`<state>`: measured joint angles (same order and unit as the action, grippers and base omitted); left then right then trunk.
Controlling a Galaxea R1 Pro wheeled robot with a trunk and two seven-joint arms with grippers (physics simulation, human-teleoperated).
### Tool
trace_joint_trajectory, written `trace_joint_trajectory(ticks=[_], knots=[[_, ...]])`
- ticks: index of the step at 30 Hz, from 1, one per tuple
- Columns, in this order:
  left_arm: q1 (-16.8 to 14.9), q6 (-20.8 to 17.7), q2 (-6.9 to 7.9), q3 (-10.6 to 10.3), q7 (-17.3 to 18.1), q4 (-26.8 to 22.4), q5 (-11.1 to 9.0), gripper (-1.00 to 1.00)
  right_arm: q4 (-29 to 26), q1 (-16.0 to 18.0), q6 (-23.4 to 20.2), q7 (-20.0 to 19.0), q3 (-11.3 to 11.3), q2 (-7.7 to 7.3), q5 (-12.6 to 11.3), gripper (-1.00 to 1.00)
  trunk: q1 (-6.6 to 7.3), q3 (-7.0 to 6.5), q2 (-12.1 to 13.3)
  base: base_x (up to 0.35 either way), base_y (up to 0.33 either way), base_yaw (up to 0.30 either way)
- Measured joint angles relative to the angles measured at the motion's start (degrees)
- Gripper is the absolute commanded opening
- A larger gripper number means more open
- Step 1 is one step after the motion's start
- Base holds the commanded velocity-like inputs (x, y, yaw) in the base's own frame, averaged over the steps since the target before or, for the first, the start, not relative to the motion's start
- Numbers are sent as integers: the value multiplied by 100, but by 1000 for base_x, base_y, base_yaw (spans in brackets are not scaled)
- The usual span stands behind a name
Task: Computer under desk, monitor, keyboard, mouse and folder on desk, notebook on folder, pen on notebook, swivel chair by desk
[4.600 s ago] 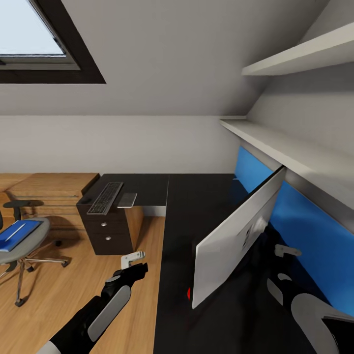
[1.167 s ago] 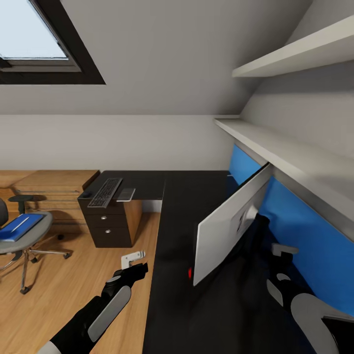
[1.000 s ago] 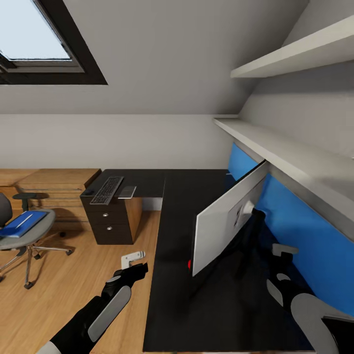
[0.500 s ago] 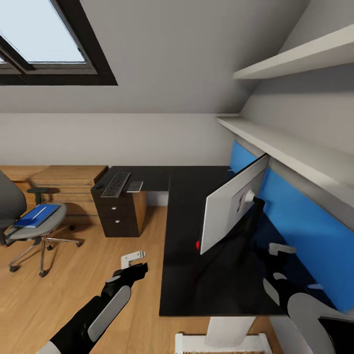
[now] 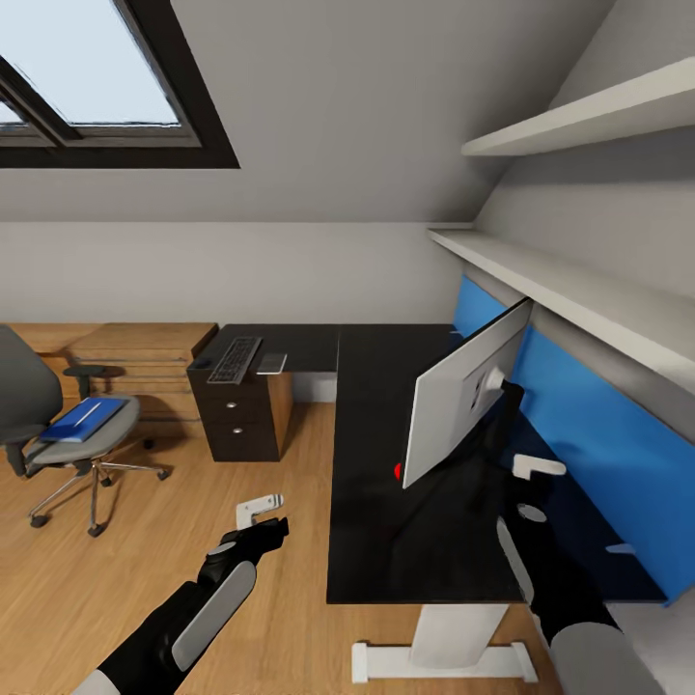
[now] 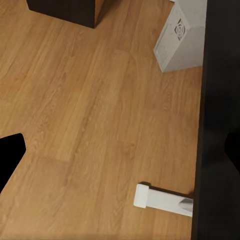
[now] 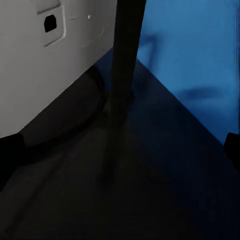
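The monitor (image 5: 461, 398) stands on the black desk (image 5: 376, 541) with its grey back toward me and a red dot at its lower corner. Far off on the desk's left wing lie the keyboard (image 5: 235, 359), a small dark mouse (image 5: 200, 364) and a thin grey notebook (image 5: 271, 363). The blue folder (image 5: 85, 420) rests on the swivel chair (image 5: 39, 454) at the left. The computer (image 6: 181, 34) stands on the floor by the desk's edge. My left gripper (image 5: 261, 508) hangs open over the floor. My right gripper (image 5: 537, 469) is open behind the monitor's stand (image 7: 125, 55). The pen is too small to tell.
A blue wall panel (image 5: 589, 454) runs behind the desk under two white shelves (image 5: 579, 299). Black drawers (image 5: 234, 425) sit under the left wing, a low oak unit (image 5: 135, 352) beyond. The desk's white pedestal foot (image 5: 444, 661) lies near me. Wood floor (image 5: 193, 483) opens to the left.
The whole view has shifted as the camera pulled back from the desk; its near end and white pedestal now show. The right gripper sits a little nearer the monitor's stand.
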<state>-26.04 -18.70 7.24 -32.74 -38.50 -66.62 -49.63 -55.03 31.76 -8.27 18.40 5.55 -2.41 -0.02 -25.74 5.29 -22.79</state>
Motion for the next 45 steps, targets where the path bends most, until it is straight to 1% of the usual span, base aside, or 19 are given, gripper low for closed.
trace_joint_trajectory(ticks=[1,2,3,5,11,12,13,31,39,45], knots=[[1,0,0,2,0,0,0,100,-456,-230,-180,4,0,57,1,100,0,0,-1,-3,2,0],[1,0,0,2,0,0,0,100,-666,-339,-252,5,1,91,4,100,0,0,0,0,0,-12],[0,0,1,3,0,2,1,100,-1394,-739,-473,18,-13,309,24,100,1,1,-1,0,10,-23],[1,0,2,4,-1,3,1,100,-1504,-805,-493,18,-16,357,30,100,0,0,1,0,92,-33],[1,6,-1,-3,-9,1,1,100,-1603,-854,-506,19,-19,404,33,100,0,0,1,0,292,-5],[0,6,-1,-3,-4,23,1,100,-1605,-860,-499,25,-37,454,32,100,0,0,1,0,326,0],[1,7,-1,-3,-4,24,1,100,-1608,-861,-497,26,-48,459,33,100,0,0,1,0,326,0],[0,5,-1,-12,-2,27,1,100,-1613,-869,-489,30,-67,464,41,100,0,0,1,2,320,0],[1,7,-5,-15,-9,27,0,100,-1600,-870,-426,31,-67,464,41,100,2,0,0,199,240,0],[-1,1,-9,-20,-2,27,-6,100,-1589,-870,-371,34,-67,458,57,100,0,0,1,131,87,0]])
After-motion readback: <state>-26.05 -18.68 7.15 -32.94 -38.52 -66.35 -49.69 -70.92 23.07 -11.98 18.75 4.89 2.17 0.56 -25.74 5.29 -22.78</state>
